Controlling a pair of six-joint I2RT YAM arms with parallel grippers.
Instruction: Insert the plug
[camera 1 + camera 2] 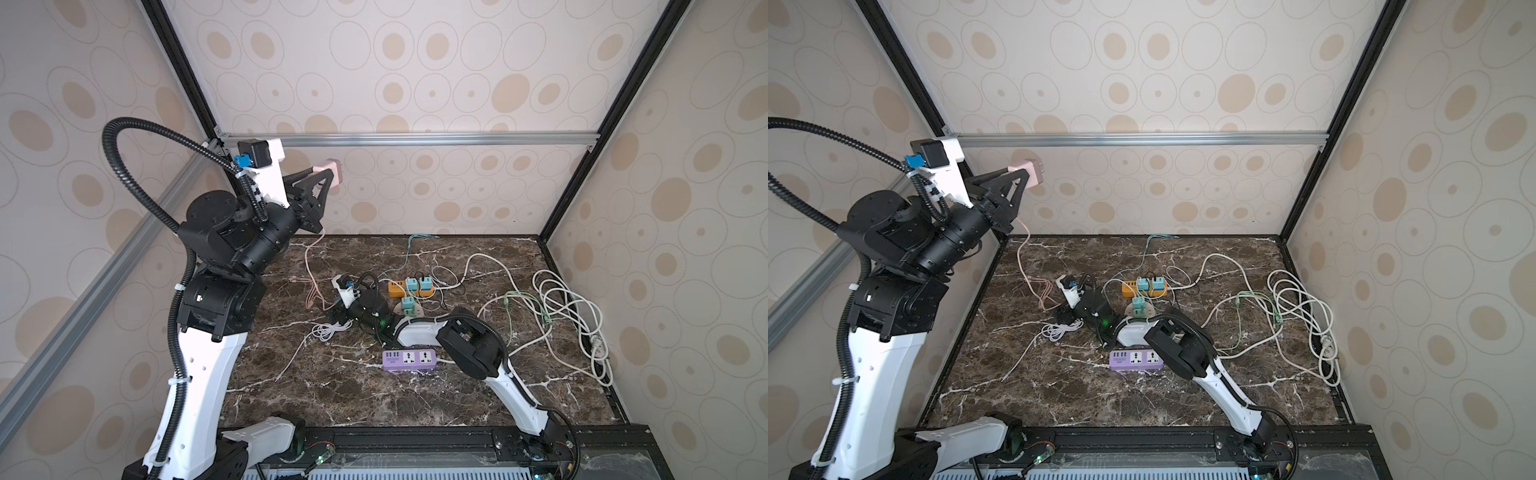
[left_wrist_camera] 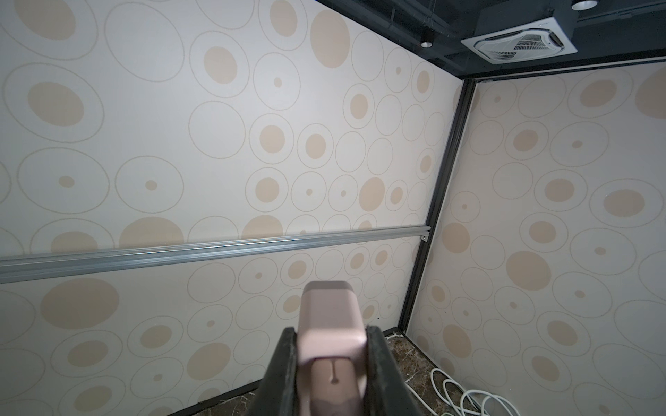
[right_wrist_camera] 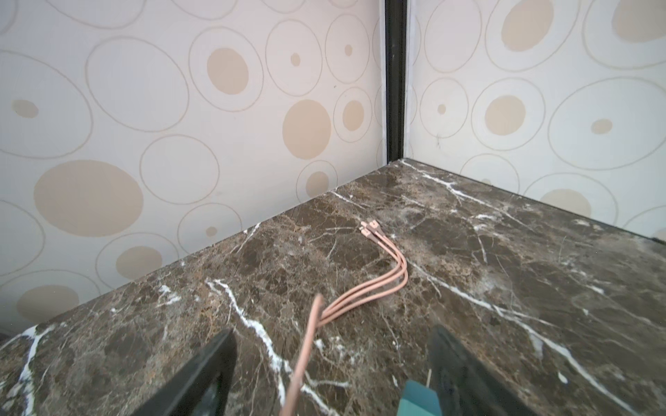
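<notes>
1. Tabletop (image 1: 332,395): dark marble with loose white cords (image 1: 601,361) heaped at the right of both top views. An arm coming down could snag one and drag a strip out of place.
2. Left gripper (image 2: 331,333): held high at the upper left of both top views. Its jaws pinch the pink adapter (image 2: 328,309) by its sides, well above any socket. On the long way down the adapter could twist in the grip. Its prongs are visible, pointing right, away from the gripper.
3. Purple power strip (image 1: 409,359): lies at centre foreground with its sockets showing empty, so it is probably the target. Nothing holds it, so it may slide when pushed.
4. Right gripper (image 3: 331,336): low over the tabletop, left of centre. Its jaws are spread on either side of the pink cable (image 3: 360,291) without gripping it. Closing them could tug the cable against the held-up adapter.
5. Teal shape (image 3: 420,399): sits beside one right jaw and is cut off by the frame, so I cannot identify it.
</notes>
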